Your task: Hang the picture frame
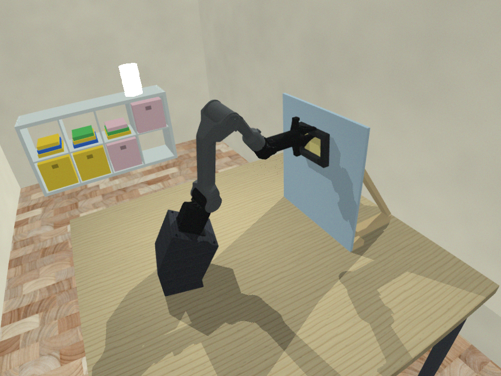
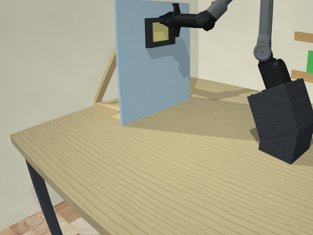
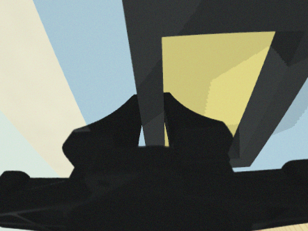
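The picture frame (image 1: 316,147) is black with a yellow picture. It sits high against the upright blue wall board (image 1: 323,170), and it also shows in the exterior view (image 2: 158,32). My gripper (image 1: 301,141) is shut on one side bar of the frame; the wrist view shows the bar (image 3: 151,87) pinched between my two fingers. In the exterior view the frame's edges look close to level. The screw is hidden behind the frame in every view.
The blue board is propped by a wooden brace (image 2: 106,83) at its back, on the wooden table. The arm's dark base (image 1: 184,252) stands mid-table. A white shelf (image 1: 97,137) with coloured bins stands on the floor behind.
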Available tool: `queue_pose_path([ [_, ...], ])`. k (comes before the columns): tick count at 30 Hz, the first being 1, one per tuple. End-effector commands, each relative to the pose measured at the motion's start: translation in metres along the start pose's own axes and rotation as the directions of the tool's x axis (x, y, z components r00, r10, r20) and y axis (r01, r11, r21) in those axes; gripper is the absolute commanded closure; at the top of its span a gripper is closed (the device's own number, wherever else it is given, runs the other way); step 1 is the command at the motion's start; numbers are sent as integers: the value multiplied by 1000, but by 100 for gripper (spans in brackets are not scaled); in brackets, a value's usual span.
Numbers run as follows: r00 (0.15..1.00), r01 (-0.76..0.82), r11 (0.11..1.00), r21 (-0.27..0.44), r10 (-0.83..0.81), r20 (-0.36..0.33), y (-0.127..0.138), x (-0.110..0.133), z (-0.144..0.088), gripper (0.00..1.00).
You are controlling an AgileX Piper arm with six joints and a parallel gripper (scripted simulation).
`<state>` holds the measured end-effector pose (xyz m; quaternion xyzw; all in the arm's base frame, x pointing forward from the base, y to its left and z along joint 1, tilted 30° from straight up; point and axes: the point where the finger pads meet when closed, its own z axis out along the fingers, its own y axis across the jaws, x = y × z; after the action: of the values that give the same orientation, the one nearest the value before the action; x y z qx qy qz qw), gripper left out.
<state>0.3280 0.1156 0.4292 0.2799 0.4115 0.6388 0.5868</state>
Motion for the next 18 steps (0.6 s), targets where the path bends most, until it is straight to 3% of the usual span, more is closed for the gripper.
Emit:
queue_pose_path([
  [1,1000,-7,1000,-12,7,2,5,-1,0,100],
  [18,1000,-30,999,-12,30,3,4,-3,0,100],
])
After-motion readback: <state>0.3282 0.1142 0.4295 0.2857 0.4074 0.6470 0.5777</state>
